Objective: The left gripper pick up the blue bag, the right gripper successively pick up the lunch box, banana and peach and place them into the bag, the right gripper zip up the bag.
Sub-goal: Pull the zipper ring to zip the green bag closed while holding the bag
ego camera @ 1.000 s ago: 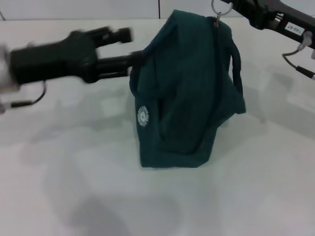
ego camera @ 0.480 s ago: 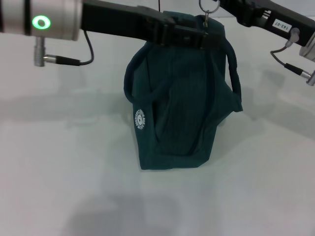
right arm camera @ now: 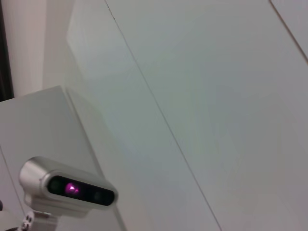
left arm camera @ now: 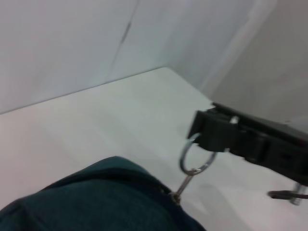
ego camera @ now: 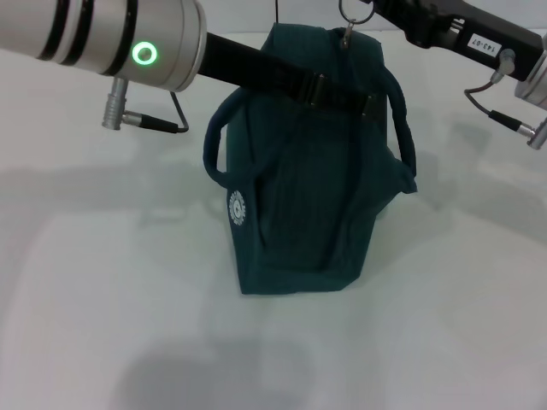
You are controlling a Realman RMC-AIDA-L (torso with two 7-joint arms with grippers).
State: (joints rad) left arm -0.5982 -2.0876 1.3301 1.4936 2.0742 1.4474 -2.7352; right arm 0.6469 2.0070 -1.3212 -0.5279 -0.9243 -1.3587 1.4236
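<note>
The large dark teal-blue fabric bag (ego camera: 312, 196) stands on the white tabletop (ego camera: 111, 307) directly below both pincers. Its top seam appears drawn closed up to the pull, and its small white round logo (ego camera: 237, 207) faces the robot's left. No lunch box, banana or peach is visible on the tabletop in any view; the three items are therefore judged to be already inside the bag, although the interior cannot be inspected.

The left arm (ego camera: 120, 38) is extended across the upper part of the bag. The left pincer (ego camera: 346, 94) lies against the fabric near the top, beside one padded loop handle (ego camera: 402, 128). Whether its fingers are parted or closed on fabric cannot be told from these views.

The right pincer (ego camera: 376, 8) is positioned at the top of the bag, immediately above the seam. The silver ring zip pull (ego camera: 353, 13) hangs at its tip. In the left wrist view, the ring (left arm camera: 195, 159) is seen passing into the black tip of the right pincer (left arm camera: 211, 134), with its small link joined to the bag seam below. The ring appears to be held there, with the fingers nearly closed.

Status assessment: picking up and loading are judged complete. The zip stroke is judged at or near its end. Remaining: releasing the ring and withdrawing the arms.
</note>
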